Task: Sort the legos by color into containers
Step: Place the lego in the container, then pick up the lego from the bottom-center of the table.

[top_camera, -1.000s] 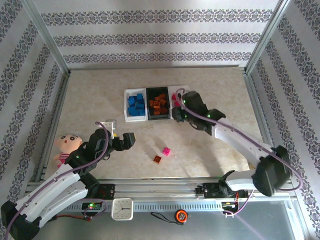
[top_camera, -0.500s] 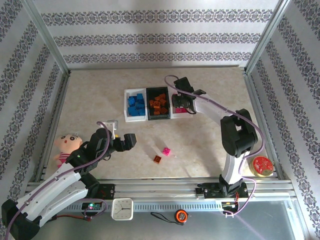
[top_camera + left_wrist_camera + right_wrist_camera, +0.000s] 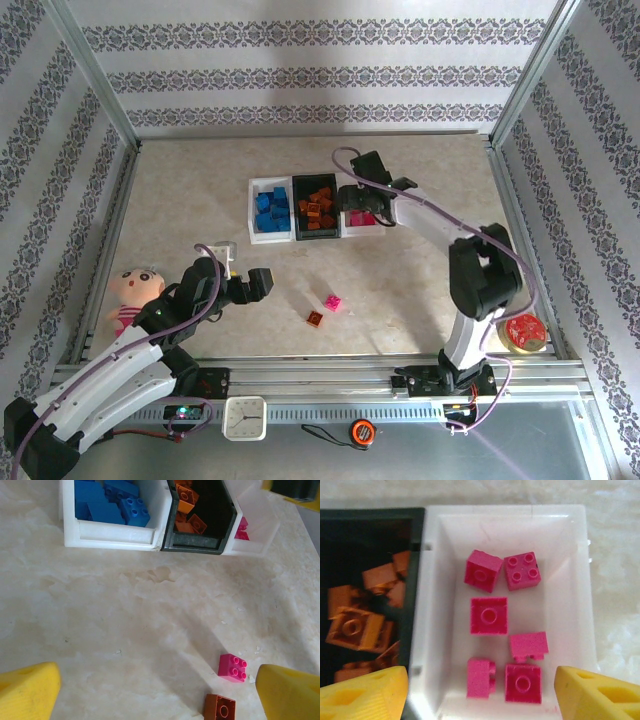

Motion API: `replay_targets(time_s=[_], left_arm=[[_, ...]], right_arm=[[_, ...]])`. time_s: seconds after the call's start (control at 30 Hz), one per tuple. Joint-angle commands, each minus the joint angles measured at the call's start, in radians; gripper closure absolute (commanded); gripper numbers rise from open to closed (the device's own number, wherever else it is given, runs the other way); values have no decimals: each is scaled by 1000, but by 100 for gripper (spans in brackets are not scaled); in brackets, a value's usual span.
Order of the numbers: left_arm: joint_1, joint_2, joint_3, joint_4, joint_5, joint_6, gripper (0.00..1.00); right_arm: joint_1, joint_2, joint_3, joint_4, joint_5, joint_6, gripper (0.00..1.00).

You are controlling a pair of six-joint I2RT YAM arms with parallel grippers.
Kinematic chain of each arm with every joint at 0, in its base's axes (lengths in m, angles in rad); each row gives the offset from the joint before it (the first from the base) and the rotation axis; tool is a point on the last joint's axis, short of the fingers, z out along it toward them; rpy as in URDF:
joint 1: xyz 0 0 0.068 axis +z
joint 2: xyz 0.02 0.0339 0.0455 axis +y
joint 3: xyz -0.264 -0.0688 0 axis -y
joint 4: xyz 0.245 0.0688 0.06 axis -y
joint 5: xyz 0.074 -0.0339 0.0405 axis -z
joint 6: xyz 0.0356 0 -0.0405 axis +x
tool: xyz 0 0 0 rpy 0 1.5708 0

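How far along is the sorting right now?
Done: blue bricks, orange bricks and pink bricks sit in their own bins. In hand: nothing; right tool hangs open over the pink bin, left tool open too. Left: a stray pink brick and a brown brick on the table.

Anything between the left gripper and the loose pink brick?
No, just bare table between the left gripper and the pink brick in the top view.

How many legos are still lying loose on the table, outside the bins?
2: a pink lego and an orange-brown lego beside it, apart, on the open table between the bins and the near edge. The left arm could hide more.
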Motion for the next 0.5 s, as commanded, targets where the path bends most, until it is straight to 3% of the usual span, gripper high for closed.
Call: replay_targets(time_s=[0.0, 0.3, 0.47], left_arm=[[11, -1, -11, 24, 14, -10, 0], [12, -4, -8, 9, 15, -9, 0], [12, -5, -20, 17, 16, -19, 0]], right_arm=[[63, -151, -90, 17, 16, 0, 22], [247, -435, -372, -50, 29, 18, 20], [355, -506, -479, -129, 21, 22, 20]])
